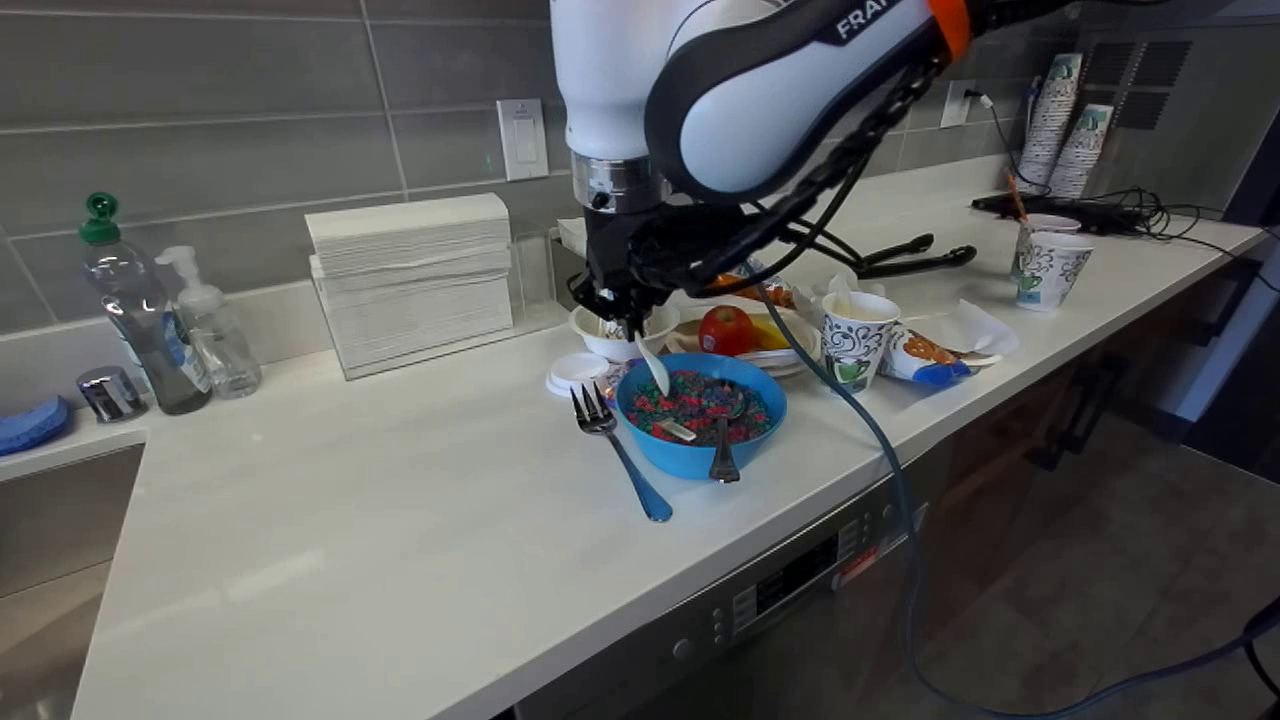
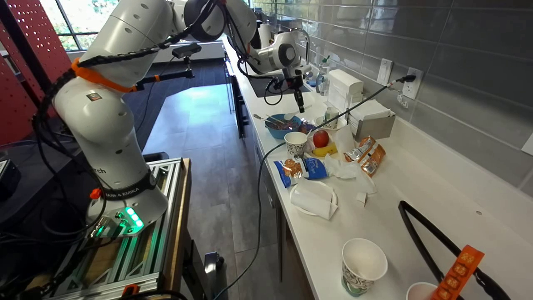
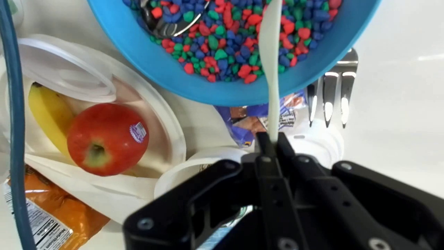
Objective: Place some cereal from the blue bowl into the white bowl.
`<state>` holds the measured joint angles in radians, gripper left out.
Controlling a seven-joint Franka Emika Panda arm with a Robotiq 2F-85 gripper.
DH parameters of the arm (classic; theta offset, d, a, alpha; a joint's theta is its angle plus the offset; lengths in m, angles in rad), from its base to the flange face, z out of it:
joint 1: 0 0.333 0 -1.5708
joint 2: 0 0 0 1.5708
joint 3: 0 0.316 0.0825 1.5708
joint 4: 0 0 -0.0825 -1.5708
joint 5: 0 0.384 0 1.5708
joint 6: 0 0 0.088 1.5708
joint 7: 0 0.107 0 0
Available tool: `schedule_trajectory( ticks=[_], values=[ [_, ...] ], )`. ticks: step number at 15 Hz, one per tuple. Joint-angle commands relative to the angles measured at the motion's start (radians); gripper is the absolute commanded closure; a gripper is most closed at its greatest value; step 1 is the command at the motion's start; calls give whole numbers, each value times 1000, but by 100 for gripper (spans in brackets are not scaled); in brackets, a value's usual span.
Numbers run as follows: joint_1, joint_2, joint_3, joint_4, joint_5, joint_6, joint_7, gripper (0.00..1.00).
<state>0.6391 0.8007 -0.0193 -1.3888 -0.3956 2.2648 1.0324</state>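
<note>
The end effector (image 3: 274, 139) pinches a white plastic spoon (image 3: 272, 69) whose long axis crosses the rim of the blue bowl (image 3: 194, 88), over the cereal (image 3: 222, 48) inside. The white bowl (image 1: 607, 346) lies the opposite way, partly hidden by the end effector, so delivery probably means drawing backward.

grey tiled wall (image 1: 200, 70) | white counter (image 1: 350, 550) | grey floor (image 2: 216, 175) catching light | bright window (image 2: 89, 16) | red perforated panel (image 2: 48, 50)

Blue bowl (image 3: 208, 92) in all views
</note>
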Motion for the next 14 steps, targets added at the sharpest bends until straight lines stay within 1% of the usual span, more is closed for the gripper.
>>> schedule_trajectory(
  ticks=[1, 3, 5, 6, 9, 10, 13, 14],
  values=[
    [73, -111, -79, -192, -103, 131, 188, 99],
    [115, -153, -121, -264, -154, 177, 296, 99],
    [162, -196, -165, -331, -220, 189, 426, 99],
    [180, -221, -179, -367, -254, 184, 496, 99],
    [209, -292, -185, -466, -366, 156, 688, 99],
    [257, -310, -231, -500, -384, 159, 750, 99],
    [311, -346, -270, -559, -450, 118, 938, 99],
    [333, -353, -285, -571, -466, 89, 996, 99]
  ],
)
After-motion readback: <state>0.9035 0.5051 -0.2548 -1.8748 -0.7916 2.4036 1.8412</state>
